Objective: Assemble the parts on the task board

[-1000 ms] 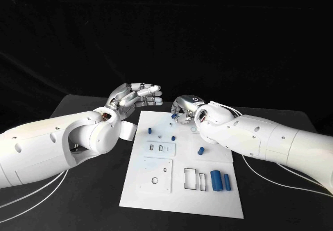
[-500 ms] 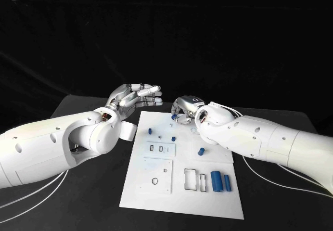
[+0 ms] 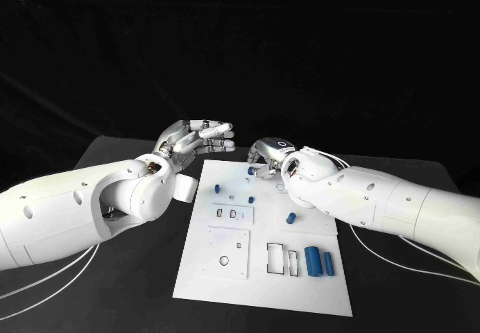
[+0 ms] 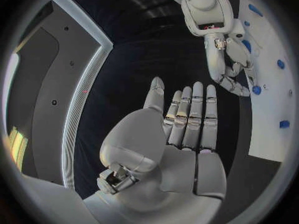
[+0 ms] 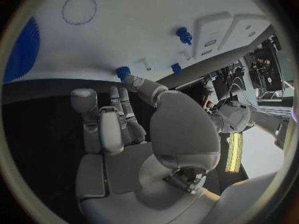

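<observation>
The white task board (image 3: 300, 291) lies in the middle of the black table. My right hand (image 3: 265, 156) is at the board's far edge, thumb and a fingertip around but not yet gripping a small blue part (image 3: 249, 168) that stays low over the board; the same part (image 5: 122, 72) sits at the fingertips (image 5: 116, 93) in the right wrist view. My left hand (image 3: 195, 142) hovers left of the board's far corner, fingers apart and holding nothing, its palm (image 4: 181, 134) bare. Blue pegs (image 3: 215, 186) (image 3: 250, 198) (image 3: 290, 218) stand further down the board, and two blue cylinders (image 3: 312, 260) lie near its right edge.
Two white raised blocks (image 3: 232, 214) (image 3: 228, 253) with small holes sit on the board's left half, and rectangular slots (image 3: 275, 257) lie beside the cylinders. White cables (image 3: 400, 239) trail over the table to the right of the board. Both forearms overhang the board's sides.
</observation>
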Tool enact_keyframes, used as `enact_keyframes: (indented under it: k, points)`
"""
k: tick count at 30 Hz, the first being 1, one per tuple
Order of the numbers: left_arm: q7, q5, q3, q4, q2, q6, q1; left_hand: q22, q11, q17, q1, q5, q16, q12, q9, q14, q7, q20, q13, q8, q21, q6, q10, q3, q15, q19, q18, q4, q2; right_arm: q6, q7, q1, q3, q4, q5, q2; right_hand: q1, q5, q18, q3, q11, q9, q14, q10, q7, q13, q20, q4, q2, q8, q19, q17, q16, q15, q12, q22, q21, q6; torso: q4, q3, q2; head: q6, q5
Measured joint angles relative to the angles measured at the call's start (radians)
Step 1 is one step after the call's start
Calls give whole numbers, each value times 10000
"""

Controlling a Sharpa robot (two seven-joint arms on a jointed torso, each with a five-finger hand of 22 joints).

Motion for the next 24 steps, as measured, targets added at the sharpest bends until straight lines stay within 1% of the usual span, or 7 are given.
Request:
enact_keyframes:
  k: [8, 12, 16, 17, 19, 22, 24]
  points:
    - [-2, 0, 0, -28, -12, 0, 3, 0, 0, -1, 0, -4, 0, 0, 0, 0, 0, 0, 0, 0, 0, 0, 0, 0, 0, 0, 0, 0, 0, -43, 11, -4, 0, 184, 4, -162, 0, 0, 0, 0, 0, -1, 0, 0, 0, 1, 0, 0, 0, 0, 0, -16, 0, 0, 0, 2, 0, 0, -18, 0, -11, -5, 5]
    - [-2, 0, 0, -84, -25, 0, 5, 1, 0, -1, 0, -4, 0, 0, 0, 0, 0, 0, 0, 0, 0, 0, 0, 0, 0, 0, 0, 0, 0, -139, 6, 20, 45, 554, 84, -584, -81, 0, 1, -121, -6, -34, 0, 124, -1, 34, 0, 61, -80, -58, 0, -7, 0, 0, 91, 59, 0, 0, -41, 6, -24, 9, -30]
    - [-2, 12, -1, -151, -58, 0, 5, 1, 0, 11, -29, -4, 0, 0, -1, 0, 0, 0, 0, 0, 0, 0, 0, 0, 0, 0, -1, 0, 29, -243, -52, 201, 164, 1377, 368, -1509, -241, 84, 1, -357, -103, -75, 0, 761, -50, 157, -23, 178, -239, -175, 107, 191, 89, -1, 292, 258, 90, -134, -98, 24, -63, 13, -57]
    - [-2, 23, -1, -161, -67, 0, 5, 1, 0, 11, -40, -4, 0, 0, -1, 0, 0, 0, 0, 0, 0, 0, 0, 0, 0, 0, -1, 0, 40, -251, -75, 254, 184, 1582, 462, -1739, -349, 84, 0, -488, -142, -75, 0, 985, -101, 201, -57, 230, -347, -198, 169, 256, 119, -1, 377, 318, 102, -187, -112, 30, -76, 13, -64]
    - [-2, 57, -1, -190, -84, 2, 5, 1, 0, 11, -40, -4, 0, 0, -1, 0, 0, 0, 0, 0, 0, 0, 0, 0, 0, 0, -1, 0, 40, -251, -134, 365, 216, 2007, 682, -2203, -497, 84, 1, -710, -206, -102, 19, 1356, -106, 295, -94, 357, -495, -314, 207, 339, 189, -19, 510, 397, 146, -368, -154, 45, -104, 14, -85]
    - [-2, 109, -2, -247, -121, 10, 5, -8, 0, 11, -40, -4, 0, 0, -2, 0, 0, 0, 0, 0, 0, 0, 1, 0, 0, 0, -1, 0, 40, -187, -245, 525, 248, 2716, 1130, -2955, -673, 105, 0, -1173, -394, -91, 13, 2124, -202, 576, -200, 576, -671, -367, 312, 416, 246, -214, 847, 477, 156, -524, -227, 74, -145, -1, -105]
    - [-2, 144, -3, -276, -159, 15, 4, -8, 0, 11, -40, -24, 0, 0, 11, 0, 0, 0, 0, 0, 0, 0, 1, 0, 0, 0, -1, 0, 40, -94, -315, 594, 261, 3010, 1441, -3337, -629, 481, 0, -1423, -547, -58, 19, 2620, -291, 865, -273, 628, -713, -367, 385, 460, 253, -356, 1182, 514, 156, -606, -272, 92, -171, -6, -132]
